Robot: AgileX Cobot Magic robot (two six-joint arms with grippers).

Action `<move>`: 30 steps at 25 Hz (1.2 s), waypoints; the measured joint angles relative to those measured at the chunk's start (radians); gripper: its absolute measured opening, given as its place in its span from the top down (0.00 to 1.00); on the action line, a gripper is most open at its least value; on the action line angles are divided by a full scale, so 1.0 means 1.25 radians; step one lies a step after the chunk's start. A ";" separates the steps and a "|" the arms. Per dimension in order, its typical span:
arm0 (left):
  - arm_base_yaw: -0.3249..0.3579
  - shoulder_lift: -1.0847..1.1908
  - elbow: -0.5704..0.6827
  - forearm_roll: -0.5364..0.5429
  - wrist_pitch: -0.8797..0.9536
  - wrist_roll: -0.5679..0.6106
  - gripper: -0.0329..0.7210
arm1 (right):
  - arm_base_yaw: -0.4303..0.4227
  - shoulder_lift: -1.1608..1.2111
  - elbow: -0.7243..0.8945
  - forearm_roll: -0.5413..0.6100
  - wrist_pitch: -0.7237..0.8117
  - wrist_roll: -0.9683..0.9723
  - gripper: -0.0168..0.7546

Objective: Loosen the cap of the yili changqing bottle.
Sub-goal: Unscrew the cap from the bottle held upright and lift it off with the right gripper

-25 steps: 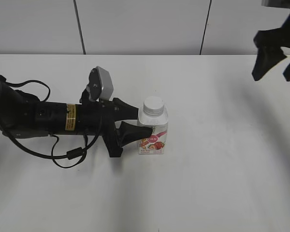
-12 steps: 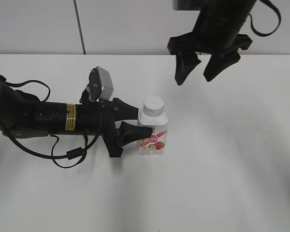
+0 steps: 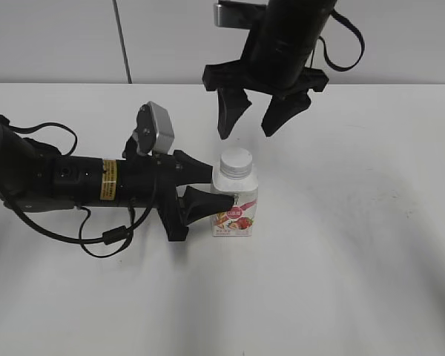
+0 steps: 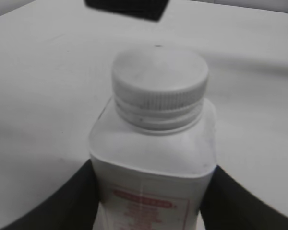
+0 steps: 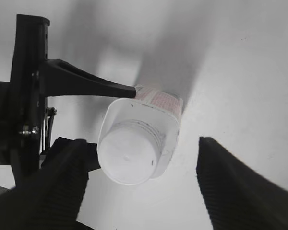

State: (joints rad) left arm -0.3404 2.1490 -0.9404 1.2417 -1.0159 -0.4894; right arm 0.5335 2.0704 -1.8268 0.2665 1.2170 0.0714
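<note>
The yili changqing bottle (image 3: pixel 235 204) stands upright on the white table, white with a pink-red fruit label. Its ribbed white cap (image 3: pixel 235 162) sits on the neck. My left gripper (image 3: pixel 212 188) reaches in from the left and is shut on the bottle's body, one finger on each side, as the left wrist view (image 4: pixel 153 191) shows with the bottle (image 4: pixel 153 167) and cap (image 4: pixel 159 79) close up. My right gripper (image 3: pixel 253 126) hangs open just above and behind the cap. In the right wrist view its fingers (image 5: pixel 141 189) straddle the cap (image 5: pixel 129 155) from above, apart from it.
The left arm (image 3: pixel 67 182) with its grey wrist camera (image 3: pixel 157 127) and looping cable (image 3: pixel 107 237) lies across the table's left half. The table's back edge meets a grey panelled wall (image 3: pixel 170 44).
My right gripper has swung in from the far upper right to just above the cap, staying open. The left gripper and bottle have not moved.
</note>
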 joint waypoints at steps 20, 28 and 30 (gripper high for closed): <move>0.000 0.000 0.000 0.001 0.001 0.000 0.44 | 0.017 0.046 -0.003 -0.004 0.001 0.002 0.26; 0.000 0.000 0.000 0.001 0.001 0.000 0.44 | 0.018 0.064 -0.003 -0.002 0.001 0.002 0.26; 0.000 0.000 0.000 0.001 0.001 0.000 0.44 | 0.018 0.065 -0.003 -0.001 0.001 0.002 0.28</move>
State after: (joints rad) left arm -0.3404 2.1490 -0.9404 1.2435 -1.0140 -0.4894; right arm 0.5554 2.1513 -1.8303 0.2647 1.2179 0.0743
